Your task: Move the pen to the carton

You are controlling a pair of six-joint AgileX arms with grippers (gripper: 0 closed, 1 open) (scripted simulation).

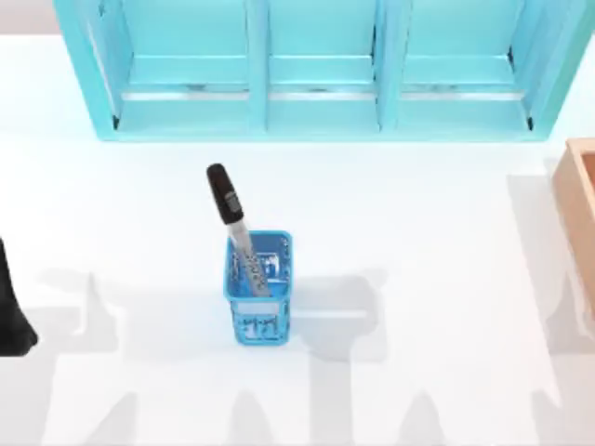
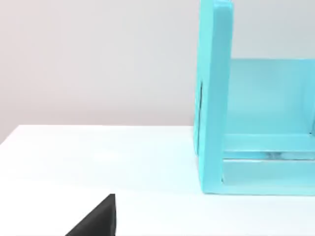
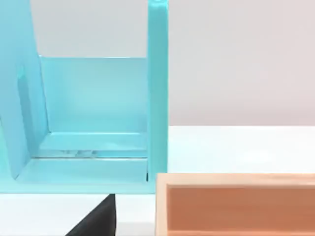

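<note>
While pen [image 1: 231, 212] leans in cup [image 1: 259, 299] mid-desk | carton [image 1: 578, 200] at right edge | L arm [image 1: 13, 311] parked at left edge, fingers: can't tell.

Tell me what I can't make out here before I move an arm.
- Pen: its lower end is hidden inside the blue cup, top view.
- Carton: cut off by the right edge, top view; the bottom edge crops it in the right wrist view.
- Left arm: cut by the left edge.
</note>
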